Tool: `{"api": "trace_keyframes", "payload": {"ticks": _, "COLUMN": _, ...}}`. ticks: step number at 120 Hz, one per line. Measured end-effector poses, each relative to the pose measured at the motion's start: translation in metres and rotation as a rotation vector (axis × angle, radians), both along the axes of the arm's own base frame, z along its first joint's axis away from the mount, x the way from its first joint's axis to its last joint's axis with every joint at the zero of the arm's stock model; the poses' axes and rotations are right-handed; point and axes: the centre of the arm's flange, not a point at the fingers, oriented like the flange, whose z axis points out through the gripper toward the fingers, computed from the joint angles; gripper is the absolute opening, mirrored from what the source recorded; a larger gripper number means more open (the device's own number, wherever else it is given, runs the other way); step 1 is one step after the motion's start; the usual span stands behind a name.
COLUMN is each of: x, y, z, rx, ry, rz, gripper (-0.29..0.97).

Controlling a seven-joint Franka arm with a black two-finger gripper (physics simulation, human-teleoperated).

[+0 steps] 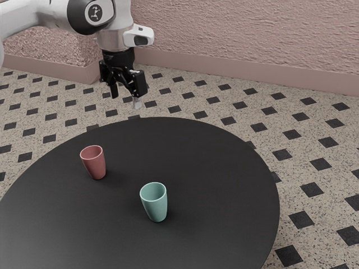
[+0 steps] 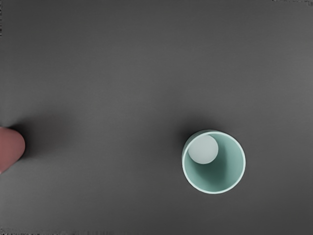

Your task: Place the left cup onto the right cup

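Black two-finger gripper (image 1: pixel 126 96) hangs high over the far edge of the round black table (image 1: pixel 213 168), fingers spread and holding nothing. The small pink plastic cup (image 1: pixel 93 161) stands upright well below it, nearer the camera. The teal plastic cup (image 1: pixel 153 202) stands apart, toward the exterior view's right. Pretty sure it's not a straight drop down to the pink one.

Two cups here: one pink cup (image 1: pixel 93 161) on the left, one teal cup (image 1: pixel 153 201) nearer, right. One round black table (image 1: pixel 224 168). One gripper (image 1: pixel 126 98).
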Motion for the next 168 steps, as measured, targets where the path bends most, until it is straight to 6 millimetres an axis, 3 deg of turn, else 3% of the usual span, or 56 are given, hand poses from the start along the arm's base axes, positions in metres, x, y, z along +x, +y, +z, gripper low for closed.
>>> {"api": "trace_keyframes", "payload": {"ticks": 92, "x": 0.000, "y": 0.006, "z": -0.002, "rx": 0.010, "ry": 0.002, "rz": 0.030, "gripper": 0.68}}
{"api": "trace_keyframes", "payload": {"ticks": 168, "x": -0.005, "y": 0.070, "z": -0.042, "rx": 0.021, "ry": 0.048, "rz": 0.100, "gripper": 0.68}}
